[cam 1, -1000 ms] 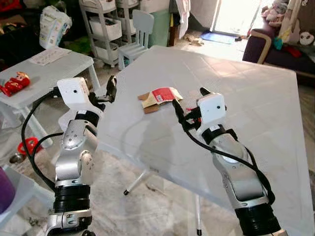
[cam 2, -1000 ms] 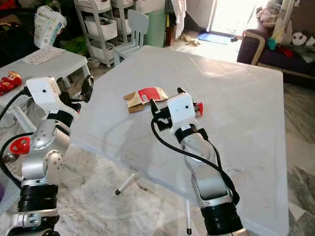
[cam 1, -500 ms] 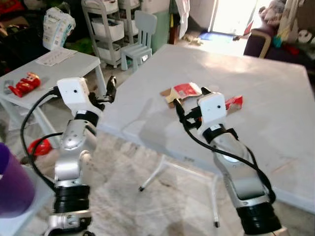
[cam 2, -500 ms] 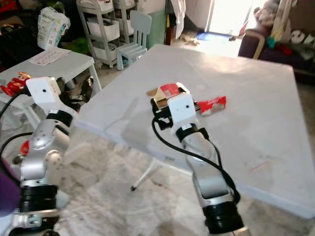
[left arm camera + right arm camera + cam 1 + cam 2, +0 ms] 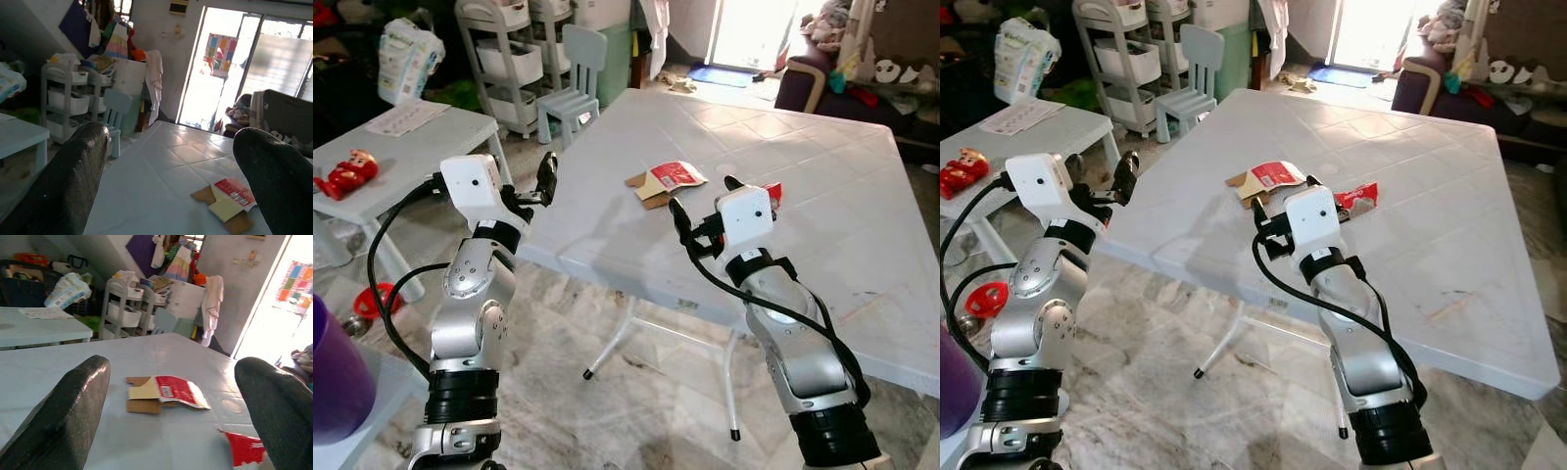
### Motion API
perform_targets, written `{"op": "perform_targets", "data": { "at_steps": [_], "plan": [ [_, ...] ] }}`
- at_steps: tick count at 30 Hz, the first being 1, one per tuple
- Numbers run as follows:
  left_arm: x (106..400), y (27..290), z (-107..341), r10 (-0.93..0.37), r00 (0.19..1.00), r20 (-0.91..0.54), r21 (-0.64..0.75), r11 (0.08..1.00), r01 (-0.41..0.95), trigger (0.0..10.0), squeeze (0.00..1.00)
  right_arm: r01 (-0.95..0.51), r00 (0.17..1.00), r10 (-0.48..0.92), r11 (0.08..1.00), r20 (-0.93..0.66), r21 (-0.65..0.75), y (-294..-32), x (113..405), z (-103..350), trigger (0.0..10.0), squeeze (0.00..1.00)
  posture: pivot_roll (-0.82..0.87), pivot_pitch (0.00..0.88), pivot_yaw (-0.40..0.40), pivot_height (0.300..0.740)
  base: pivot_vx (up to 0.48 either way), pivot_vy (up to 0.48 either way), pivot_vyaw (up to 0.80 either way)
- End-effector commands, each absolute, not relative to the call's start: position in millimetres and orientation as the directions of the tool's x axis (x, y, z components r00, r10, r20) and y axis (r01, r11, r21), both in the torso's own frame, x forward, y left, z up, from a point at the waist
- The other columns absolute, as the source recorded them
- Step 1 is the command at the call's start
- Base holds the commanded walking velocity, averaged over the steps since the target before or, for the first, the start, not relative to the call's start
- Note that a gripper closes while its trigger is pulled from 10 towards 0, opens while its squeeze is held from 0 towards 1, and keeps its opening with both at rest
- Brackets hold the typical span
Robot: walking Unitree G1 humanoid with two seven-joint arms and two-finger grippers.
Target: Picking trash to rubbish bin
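white tiled table w/ flattened cardboard box, red wrapper.

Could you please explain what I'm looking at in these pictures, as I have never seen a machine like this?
This is a walking humanoid robot with two silver arms, each ending in a gripper of two long black fingers. The two wide pictures come from a stereo camera on its head, looking forward and down. The other two come from small cameras on the wrists, looking out between each gripper's fingers.

The robot stands at the corner of a white table. On it lie a flattened cardboard box with a red label and, beside it, a red wrapper. Both look like the trash it is meant to bin.

The right gripper is raised over the near edge of the table, pointing at the trash. The left gripper is raised beside the table. Both are open and hold nothing.
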State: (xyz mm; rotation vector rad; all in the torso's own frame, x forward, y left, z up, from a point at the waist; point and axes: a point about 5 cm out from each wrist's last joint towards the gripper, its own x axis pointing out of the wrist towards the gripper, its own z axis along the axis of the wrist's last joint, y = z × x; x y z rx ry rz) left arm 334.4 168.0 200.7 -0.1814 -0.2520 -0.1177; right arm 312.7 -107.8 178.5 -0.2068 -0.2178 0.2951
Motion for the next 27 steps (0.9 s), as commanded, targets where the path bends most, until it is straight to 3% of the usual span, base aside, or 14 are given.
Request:
{"op": "perform_targets", "data": {
  "at_steps": [1, 17, 23, 27],
  "plan": [
    [335.6, 162.2, 206.4, -0.118, 0.954, 0.277, -0.158, 0.973, 0.166, 10.0, 0.0, -0.249, 0.935, 0.298, 0.938, 0.191, -0.242, -110.4, 314.9, 183.1, 10.0, 0.0, -0.08, 0.019, -0.023, 0.74, 0.469, 0.0, 0.0],
    [335.7, 160.6, 202.8, -0.122, 0.957, 0.262, -0.157, 0.973, 0.167, 10.0, 0.0, -0.247, 0.933, 0.302, 0.934, 0.198, -0.258, -108.6, 315.6, 184.7, 10.0, 0.0, -0.08, 0.016, -0.024, 0.74, 0.468, 0.0, 0.0],
    [334.9, 156.4, 199.8, -0.129, 0.959, 0.252, -0.148, 0.974, 0.17, 10.0, 0.0, -0.234, 0.938, 0.288, 0.937, 0.192, -0.261, -109.7, 316.4, 183.8, 10.0, 0.0, -0.08, 0.019, -0.024, 0.74, 0.0, 0.0, 0.0],
    [334.6, 154.6, 199.3, -0.134, 0.959, 0.252, -0.154, 0.972, 0.176, 10.0, 0.0, -0.241, 0.94, 0.29, 0.938, 0.182, -0.25, -108.6, 317.2, 182.4, 10.0, 0.0, -0.08, 0.019, -0.025, 0.74, 0.0, 0.0, -0.78]
  ]
}}
